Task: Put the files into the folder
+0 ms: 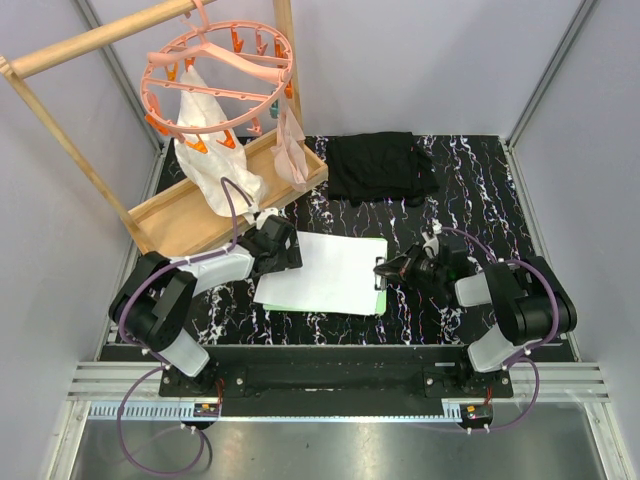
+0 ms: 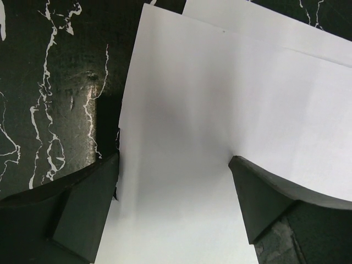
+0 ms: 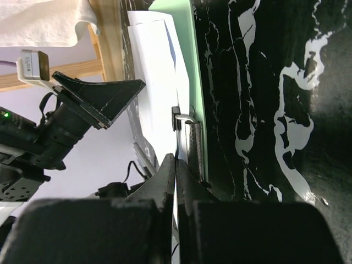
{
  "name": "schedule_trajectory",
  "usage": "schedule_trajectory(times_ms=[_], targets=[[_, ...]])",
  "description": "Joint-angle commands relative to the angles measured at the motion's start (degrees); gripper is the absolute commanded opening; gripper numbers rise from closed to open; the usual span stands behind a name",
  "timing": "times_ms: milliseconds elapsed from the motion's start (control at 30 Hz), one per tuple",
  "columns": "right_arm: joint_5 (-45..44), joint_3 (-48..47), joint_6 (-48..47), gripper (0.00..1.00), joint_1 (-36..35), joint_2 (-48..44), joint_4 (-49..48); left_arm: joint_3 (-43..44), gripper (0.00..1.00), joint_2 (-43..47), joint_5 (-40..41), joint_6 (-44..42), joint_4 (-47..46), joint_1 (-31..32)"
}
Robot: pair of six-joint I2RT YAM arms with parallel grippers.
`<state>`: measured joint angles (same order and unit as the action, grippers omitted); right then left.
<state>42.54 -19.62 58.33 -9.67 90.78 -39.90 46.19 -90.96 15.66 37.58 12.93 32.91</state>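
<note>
Mostly folder (image 3: 190, 66) hidden under files (image 1: 325, 272); left claw (image 2: 173, 162) spread; right claw (image 3: 176, 160) clenched by clip (image 3: 186, 122).

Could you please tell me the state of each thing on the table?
Folder: lying flat, mostly covered.
Papers: flat on top of it.
Clip: pinched at folder's edge.
Left gripper: jaws open, straddling the papers' edge.
Right gripper: jaws shut on clip.
Black cloth: folded.

Right gripper (image 3: 176, 165) is squeezing its fingers nearly together at the black clip (image 3: 176, 117) on the mint-green folder (image 3: 193, 66). White files (image 3: 154, 66) are lying on it, with the wooden tray (image 3: 107, 33) sitting beyond.
</note>
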Motion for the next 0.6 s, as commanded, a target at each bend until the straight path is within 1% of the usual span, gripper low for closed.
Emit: schedule_trajectory(times_ms=[0,267,433,567], targets=[[3.0,1.2,5.7,0.00,1.0,0.5,-11.3,-3.2,0.91,-2.1,-3.9,2.4,-0.4,0.2],[4.1,1.9,9.5,0.00,1.1,0.7,-16.8,-4.7,0.91,-2.1,-4.8,2.5,-2.0,0.3],[5.1,2.7,11.3,0.00,1.6,0.7,-20.4,-4.4,0.92,-3.2,-3.4,1.9,-1.6,0.2],[5.6,2.7,12.1,0.00,1.8,0.5,-21.4,-4.4,0.92,-4.0,-4.1,2.1,-2.1,0.2]])
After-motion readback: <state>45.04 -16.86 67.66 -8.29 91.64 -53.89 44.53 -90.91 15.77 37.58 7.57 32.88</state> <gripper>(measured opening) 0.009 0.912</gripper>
